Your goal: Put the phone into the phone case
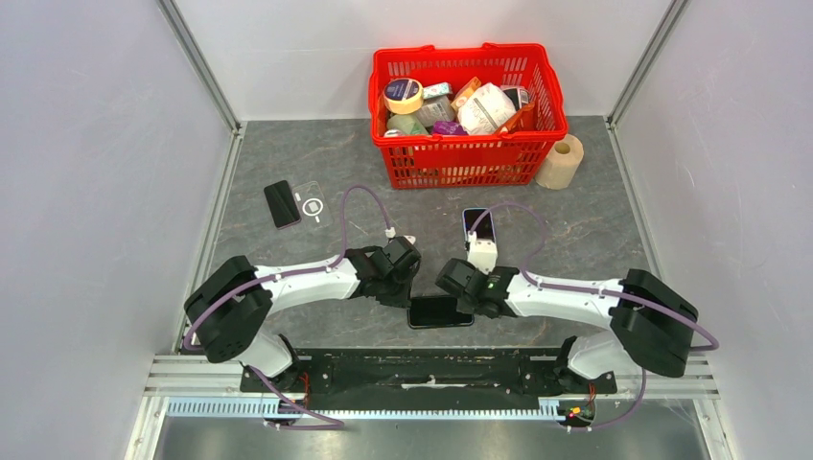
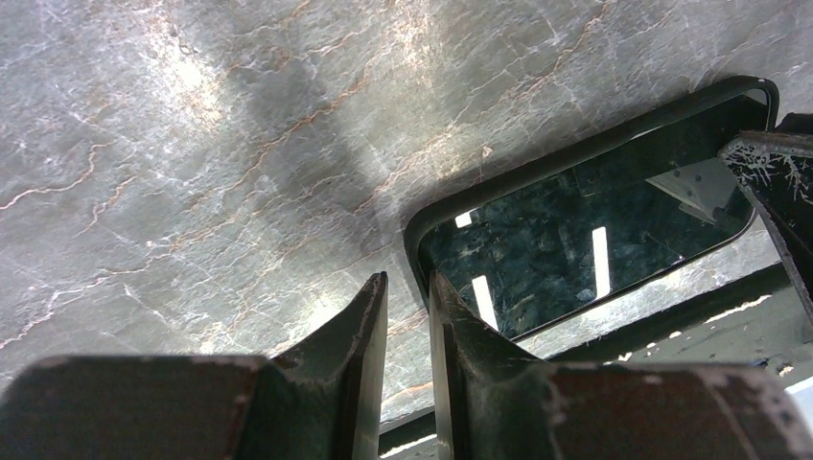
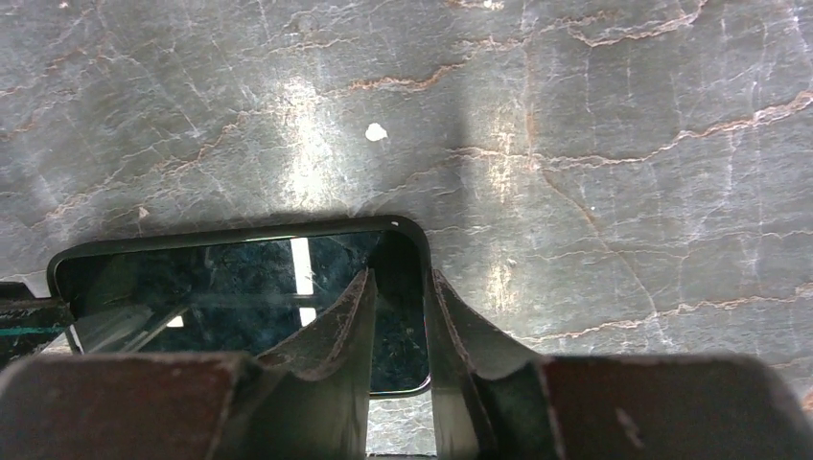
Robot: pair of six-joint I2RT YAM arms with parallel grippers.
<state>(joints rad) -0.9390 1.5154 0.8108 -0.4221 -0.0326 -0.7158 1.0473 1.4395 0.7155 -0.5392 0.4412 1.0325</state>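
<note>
Currently the phone point(image 1: 439, 311) lies on the worktop point(image 1: 575, 220) between left hand point(image 2: 407, 283) and right hand point(image 3: 398, 278), narrowly parted at its ends, grip unclear; it looks stiff, slick, breakable, so pinch its side edges.

Left arm point(image 1: 297, 280) and right arm point(image 1: 566, 299) folded inward, reaching low toward the middle.
The left hand point(image 1: 409, 297) and right hand point(image 1: 466, 307) almost meet and tilt downward; each has its fingers point(image 2: 364, 326) nearly together, with a narrow gap between.
</note>
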